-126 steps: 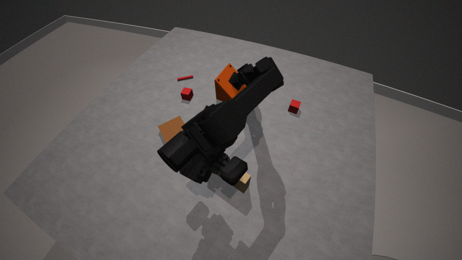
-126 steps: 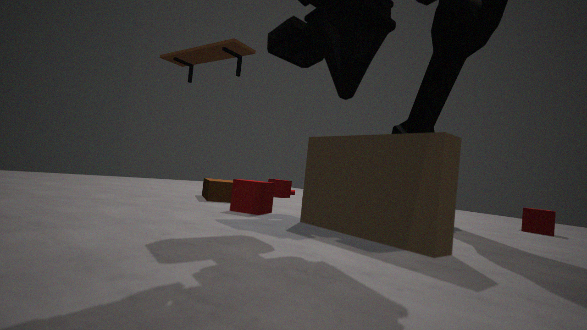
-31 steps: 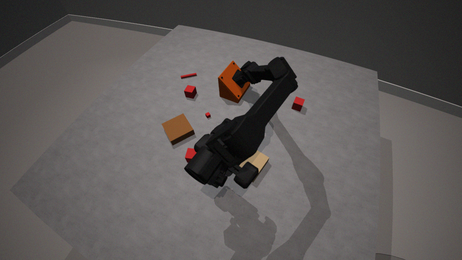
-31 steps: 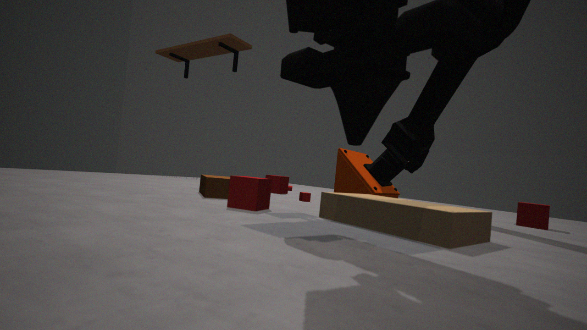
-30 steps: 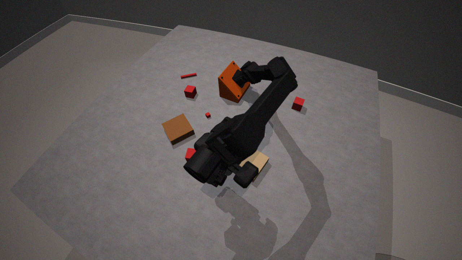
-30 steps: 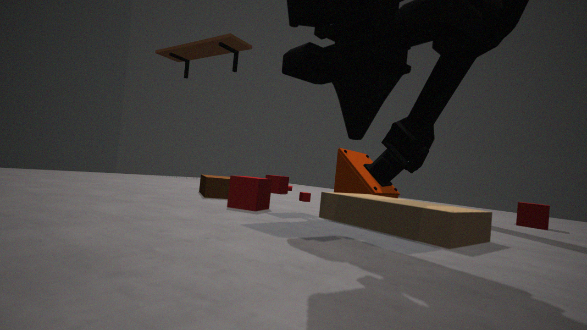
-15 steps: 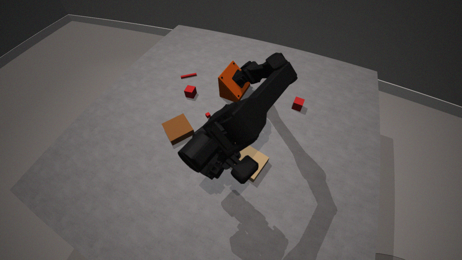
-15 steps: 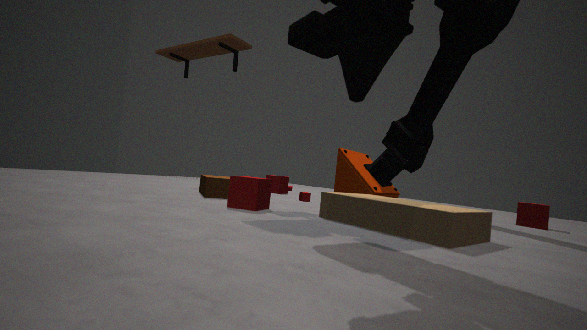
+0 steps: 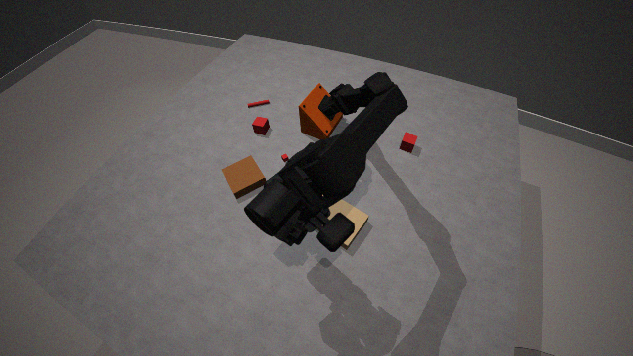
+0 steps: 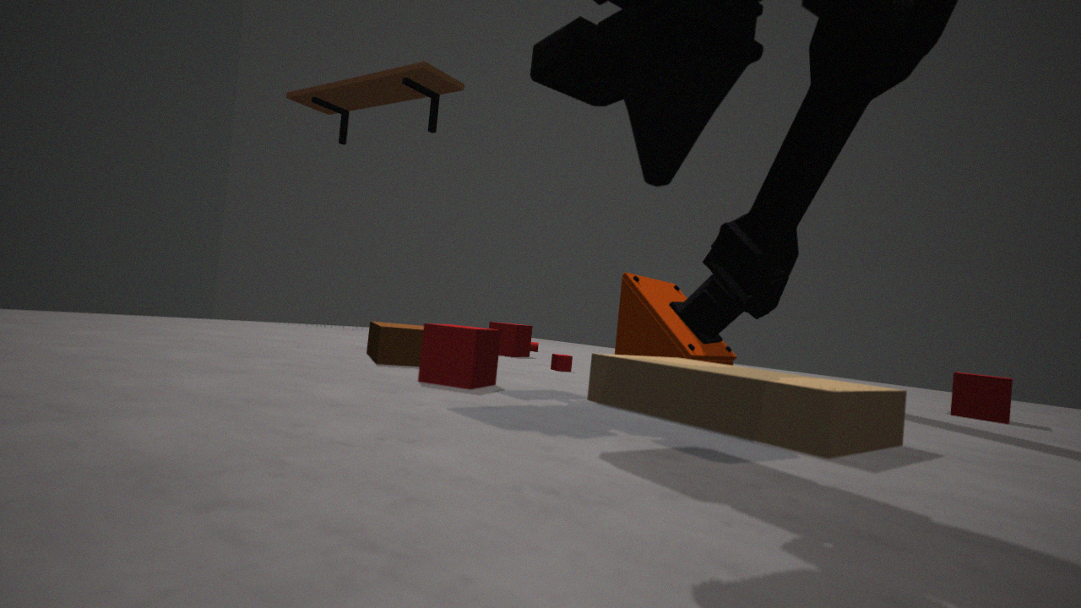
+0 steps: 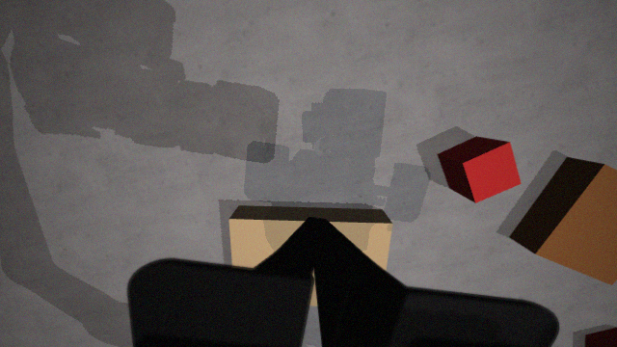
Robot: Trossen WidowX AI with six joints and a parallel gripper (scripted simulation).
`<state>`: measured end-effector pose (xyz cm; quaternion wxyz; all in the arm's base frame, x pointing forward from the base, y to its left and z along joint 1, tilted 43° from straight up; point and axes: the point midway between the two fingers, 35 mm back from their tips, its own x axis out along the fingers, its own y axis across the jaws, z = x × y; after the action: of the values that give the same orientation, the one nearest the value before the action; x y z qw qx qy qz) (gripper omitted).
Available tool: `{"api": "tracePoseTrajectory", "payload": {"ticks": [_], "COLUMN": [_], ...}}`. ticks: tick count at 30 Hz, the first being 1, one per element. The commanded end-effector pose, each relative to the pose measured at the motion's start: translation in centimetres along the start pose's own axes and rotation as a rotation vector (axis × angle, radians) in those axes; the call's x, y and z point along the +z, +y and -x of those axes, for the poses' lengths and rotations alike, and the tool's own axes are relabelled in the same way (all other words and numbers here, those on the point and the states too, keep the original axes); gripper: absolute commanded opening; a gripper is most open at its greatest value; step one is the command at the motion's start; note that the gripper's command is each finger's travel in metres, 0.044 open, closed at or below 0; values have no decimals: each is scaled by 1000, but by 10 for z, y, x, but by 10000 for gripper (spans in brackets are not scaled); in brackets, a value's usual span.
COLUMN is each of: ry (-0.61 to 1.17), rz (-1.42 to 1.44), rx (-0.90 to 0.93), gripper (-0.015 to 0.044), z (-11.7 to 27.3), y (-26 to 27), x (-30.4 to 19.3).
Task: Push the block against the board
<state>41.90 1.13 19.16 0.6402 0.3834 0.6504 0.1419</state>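
Note:
The square block (image 9: 242,173) (image 10: 394,344) (image 11: 585,231) is orange-brown and lies flat. In the wrist view it is at the right edge, partly cut off. The board (image 9: 357,217) (image 10: 680,389) (image 11: 246,241) is pale tan and lies flat, clearly apart from the block, with a wide gap between them. The arm hides much of the board in the top view. My gripper (image 10: 657,181) (image 11: 315,226) is shut and empty. It hangs well above the table top, and its fingertips overlap the board in the wrist view. The fingertips are hidden in the top view.
A red cube (image 10: 457,356) (image 11: 492,171) lies near the block. Other red cubes (image 9: 260,125) (image 9: 408,142), a small red cube (image 9: 285,156) (image 10: 561,362) and a red rod (image 9: 258,104) lie farther off. An orange wedge (image 9: 311,108) (image 10: 641,325) carries the arm. A shelf (image 10: 377,89) hangs behind.

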Motion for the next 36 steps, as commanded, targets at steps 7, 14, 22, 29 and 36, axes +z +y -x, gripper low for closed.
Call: {"api": "tracePoseTrajectory", "payload": {"ticks": [7,14,22,29,36], "ry": [0,-10,-21,-28,-33], "rz": [-6,-225,-501,-743,-983], "rx": [0,-18,-34,-43,-48], "gripper": [0,0,0,0,0], "z": [0,-5,-10,-16,-22], "y": [-1,-46,-105,-158,-210], "x": [1,21,38,46,47]}}
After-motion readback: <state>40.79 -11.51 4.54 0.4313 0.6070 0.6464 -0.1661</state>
